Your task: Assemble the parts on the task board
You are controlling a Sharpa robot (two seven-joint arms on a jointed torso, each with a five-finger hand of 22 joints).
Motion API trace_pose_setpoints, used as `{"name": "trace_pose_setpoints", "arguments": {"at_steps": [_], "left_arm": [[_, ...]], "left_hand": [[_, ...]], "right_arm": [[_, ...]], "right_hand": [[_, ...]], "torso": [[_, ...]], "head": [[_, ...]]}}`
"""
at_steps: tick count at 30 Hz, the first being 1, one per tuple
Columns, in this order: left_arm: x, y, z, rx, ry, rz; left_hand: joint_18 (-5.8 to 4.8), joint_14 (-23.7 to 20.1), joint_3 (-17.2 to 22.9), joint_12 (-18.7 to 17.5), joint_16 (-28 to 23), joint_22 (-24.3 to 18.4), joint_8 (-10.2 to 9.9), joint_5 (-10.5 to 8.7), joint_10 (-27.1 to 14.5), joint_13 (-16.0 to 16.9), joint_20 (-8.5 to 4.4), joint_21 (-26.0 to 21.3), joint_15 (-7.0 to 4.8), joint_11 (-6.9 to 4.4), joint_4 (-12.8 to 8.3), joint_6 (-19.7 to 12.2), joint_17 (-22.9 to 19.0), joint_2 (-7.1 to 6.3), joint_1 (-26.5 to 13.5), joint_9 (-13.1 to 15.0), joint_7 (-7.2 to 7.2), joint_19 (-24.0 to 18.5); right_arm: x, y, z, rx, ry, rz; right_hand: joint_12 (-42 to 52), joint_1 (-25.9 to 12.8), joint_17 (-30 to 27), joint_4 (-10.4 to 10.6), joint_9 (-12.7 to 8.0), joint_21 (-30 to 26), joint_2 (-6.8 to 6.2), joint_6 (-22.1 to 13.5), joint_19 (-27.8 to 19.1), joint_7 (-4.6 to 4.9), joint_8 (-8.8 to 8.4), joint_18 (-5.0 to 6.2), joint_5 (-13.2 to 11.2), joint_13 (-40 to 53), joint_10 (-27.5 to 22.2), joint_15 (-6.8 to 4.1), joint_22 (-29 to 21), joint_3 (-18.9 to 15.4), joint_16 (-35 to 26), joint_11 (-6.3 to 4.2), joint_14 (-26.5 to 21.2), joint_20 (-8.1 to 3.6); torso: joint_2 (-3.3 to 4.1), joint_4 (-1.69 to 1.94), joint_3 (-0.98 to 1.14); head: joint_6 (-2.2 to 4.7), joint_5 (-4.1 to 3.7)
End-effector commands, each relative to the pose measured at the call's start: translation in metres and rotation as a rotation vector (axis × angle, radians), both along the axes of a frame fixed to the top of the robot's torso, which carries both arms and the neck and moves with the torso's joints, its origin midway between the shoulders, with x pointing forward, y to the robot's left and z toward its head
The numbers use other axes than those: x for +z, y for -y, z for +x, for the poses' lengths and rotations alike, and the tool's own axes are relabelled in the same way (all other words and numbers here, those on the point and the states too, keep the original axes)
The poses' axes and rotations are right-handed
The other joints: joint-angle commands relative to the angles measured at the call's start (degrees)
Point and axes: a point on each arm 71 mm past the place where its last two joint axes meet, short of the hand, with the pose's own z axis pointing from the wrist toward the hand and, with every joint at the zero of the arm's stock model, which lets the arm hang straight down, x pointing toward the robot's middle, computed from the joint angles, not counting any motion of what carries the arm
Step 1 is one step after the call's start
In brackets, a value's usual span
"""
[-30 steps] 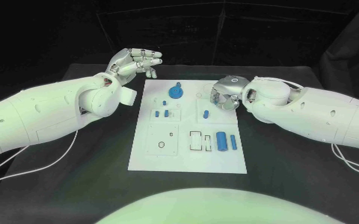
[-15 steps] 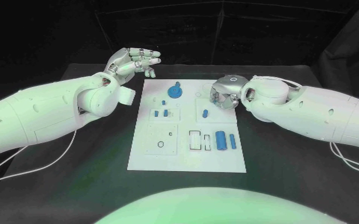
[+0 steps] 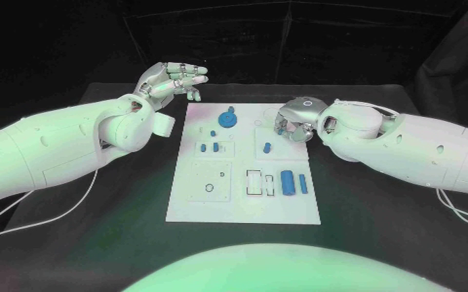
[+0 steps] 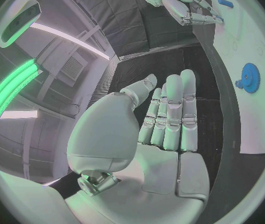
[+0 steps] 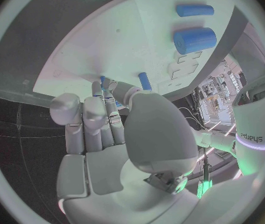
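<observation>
At the centre of the black matte table [image 3: 117,238] lies the flat white rectangular task board [image 3: 244,211], smooth, cut with shallow recesses and outlined slots. Small glossy blue plastic parts sit across it: a blue toothed gear wheel [image 3: 229,118] toward twelve o'clock on the board, short blue pegs [image 3: 209,147] just left of centre, one blue peg [image 3: 267,147] just right of centre, and toward four o'clock a thick blue cylinder [image 3: 289,182] with a thinner blue rod [image 3: 304,184] beside it, both lying flat beside rectangular cut-outs.

The silver, many-fingered right hand [image 3: 295,122] hovers over the board's two o'clock corner, palm down. In the right wrist view its fingers [image 5: 101,115] are drawn together and curled toward the board, with something small and blue at the tips; whether that is a pinched part or a peg on the board behind cannot be told. Judging by the pose, it is placed there to work a part at that corner.

The silver left hand [image 3: 172,80] is raised off the board at ten o'clock, fingers apart and holding nothing, probably parked clear so the right arm has room.
</observation>
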Motion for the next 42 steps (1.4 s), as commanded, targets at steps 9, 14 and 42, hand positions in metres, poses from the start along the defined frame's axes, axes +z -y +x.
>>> {"name": "trace_pose_setpoints", "arguments": {"at_steps": [9, 14, 42], "left_arm": [[0.001, 0.0, 0.001, -0.007, -0.001, -0.01], [0.001, 0.0, 0.001, -0.008, -0.001, -0.011], [0.002, 0.016, 0.0, -0.041, -0.005, -0.023]], "left_hand": [[0.74, -0.34, -0.45, 0.18, -0.32, -0.14, 0.07, 0.28, -0.19, -0.06, -0.12, -0.41, -0.05, 0.11, 0.1, 0.03, -0.13, 0.38, -0.02, -0.1, 0.18, -0.04], [0.74, -0.35, -0.6, 0.17, -0.34, -0.19, 0.05, 0.28, -0.25, -0.07, -0.1, -0.48, -0.03, 0.13, 0.13, -0.01, -0.18, 0.39, -0.06, -0.11, 0.2, -0.03], [0.73, -0.36, -0.84, 0.15, -0.36, -0.27, -0.01, 0.29, -0.36, -0.09, -0.08, -0.59, 0.0, 0.17, 0.15, -0.11, -0.25, 0.4, -0.09, -0.14, 0.25, -0.01]], "right_arm": [[0.021, 0.004, -0.008, -0.028, 0.049, 0.157], [0.032, 0.001, -0.014, -0.026, 0.057, 0.219], [0.001, -0.12, -0.074, 0.243, -0.166, 0.283]], "right_hand": [[-0.14, -0.65, -0.23, 0.12, 0.06, 0.52, 0.07, 0.6, 0.38, -0.14, -0.32, -1.08, -0.94, -0.28, 0.42, -0.31, 0.44, 0.42, 0.14, 0.01, 1.35, 0.06], [-0.21, -0.76, -0.27, 0.14, 0.04, 0.62, 0.01, 0.59, 0.4, -0.13, -0.38, -1.09, -0.98, -0.34, 0.36, -0.3, 0.57, 0.44, 0.16, 0.03, 1.34, 0.05], [-0.35, -1.06, -0.4, 0.25, 0.0, 0.75, -0.03, 0.48, 0.37, -0.04, -0.56, -1.09, -0.89, -0.48, 0.26, -0.27, 0.66, 0.43, 0.2, 0.09, 1.33, 0.03]], "torso": [[-0.05, 0.02, -0.08], [-0.05, 0.0, -0.09], [0.13, 0.07, -0.14]], "head": [[0.44, -0.1], [0.52, 0.21], [-1.06, 4.97]]}}
